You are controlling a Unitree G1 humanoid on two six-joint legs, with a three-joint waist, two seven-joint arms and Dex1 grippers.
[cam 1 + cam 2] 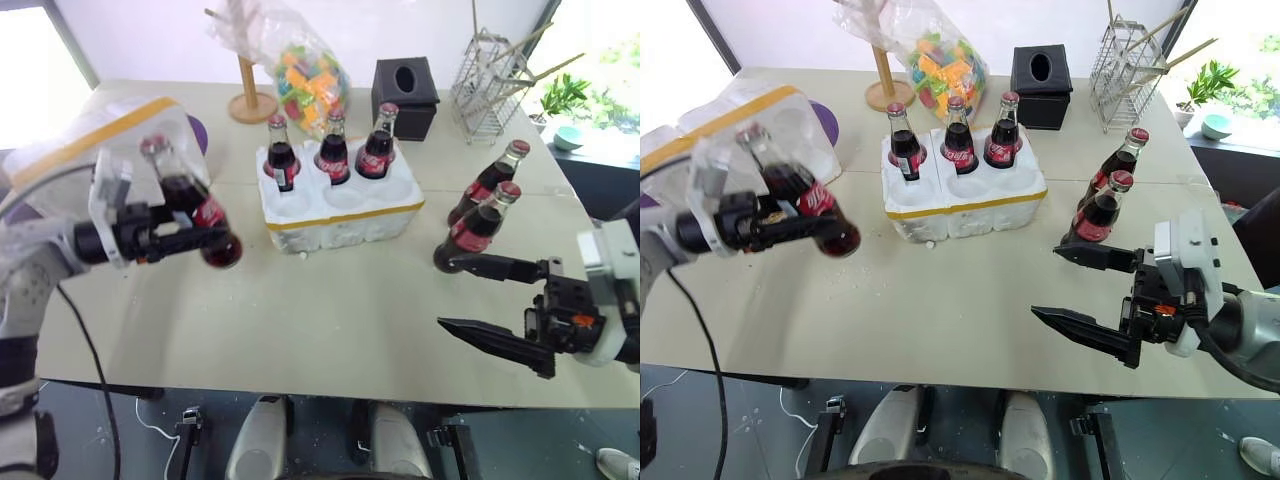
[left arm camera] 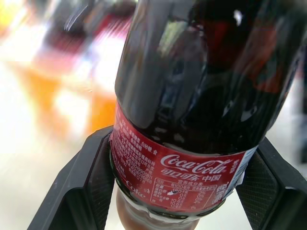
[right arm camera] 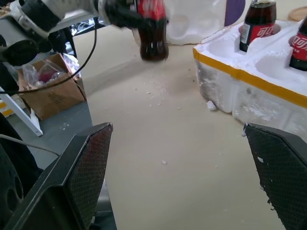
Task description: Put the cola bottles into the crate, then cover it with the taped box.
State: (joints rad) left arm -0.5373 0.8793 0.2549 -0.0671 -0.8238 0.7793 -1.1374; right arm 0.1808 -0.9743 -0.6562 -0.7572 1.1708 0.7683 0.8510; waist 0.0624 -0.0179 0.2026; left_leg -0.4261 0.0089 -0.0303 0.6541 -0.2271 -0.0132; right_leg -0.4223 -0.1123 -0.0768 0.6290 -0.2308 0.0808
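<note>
My left gripper (image 1: 200, 240) is shut on a cola bottle (image 1: 188, 198), held tilted in the air at the table's left. Its pads (image 2: 96, 172) press on either side of the red label. The white crate (image 1: 340, 212) with a yellow band stands mid-table. Three cola bottles (image 1: 333, 150) stand in its back row, and the front holes hold nothing. Two more cola bottles (image 1: 482, 222) stand on the table to the right. My right gripper (image 1: 442, 292) is open just in front of them, holding nothing. The taped box (image 1: 100, 130) lies behind my left arm.
Along the far edge stand a wooden stand with a bag of coloured pieces (image 1: 305, 65), a black tissue box (image 1: 404, 95) and a wire rack (image 1: 490, 90). A cardboard box (image 3: 50, 91) sits on the floor beside the table.
</note>
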